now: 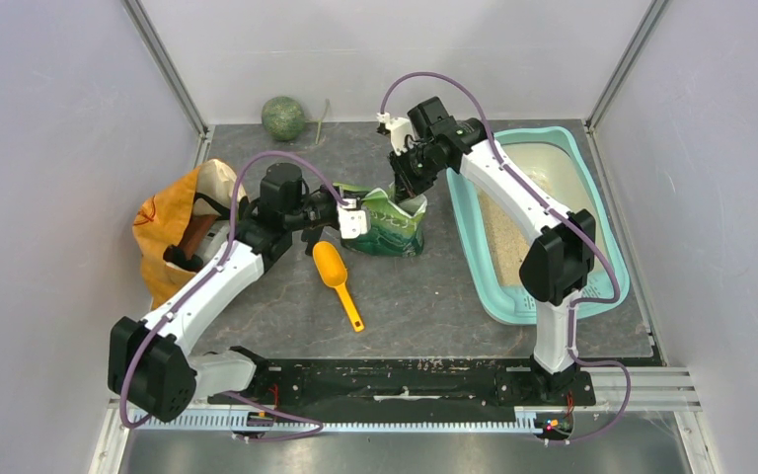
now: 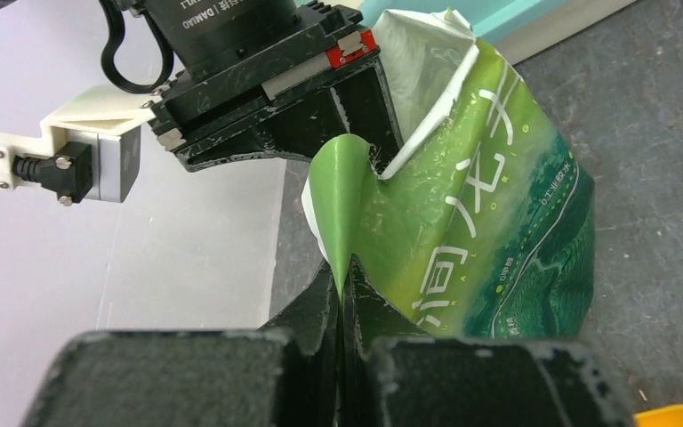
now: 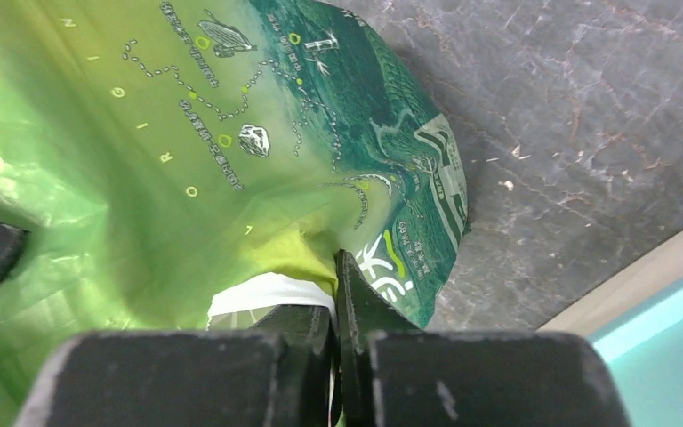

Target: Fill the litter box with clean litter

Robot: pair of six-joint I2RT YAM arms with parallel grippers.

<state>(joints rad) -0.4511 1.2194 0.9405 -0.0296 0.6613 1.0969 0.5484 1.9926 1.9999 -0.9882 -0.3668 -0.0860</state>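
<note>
The green printed pouch (image 1: 390, 225) stands on the dark mat between the arms. My left gripper (image 1: 353, 219) is shut on its left top edge; the left wrist view shows the pouch (image 2: 489, 240) pinched between my fingers (image 2: 311, 311). My right gripper (image 1: 410, 188) is shut on its right top edge; the right wrist view shows the pouch (image 3: 231, 133) clamped in the jaws. The light-teal litter box (image 1: 592, 188) lies on the right, with pale beige litter (image 1: 498, 237) on its floor. Any litter inside the pouch is hidden.
An orange scoop (image 1: 338, 278) lies on the mat in front of the pouch. An orange sack (image 1: 173, 222) sits at the left wall. A green ball (image 1: 283, 118) rests at the back. Grey walls enclose the mat.
</note>
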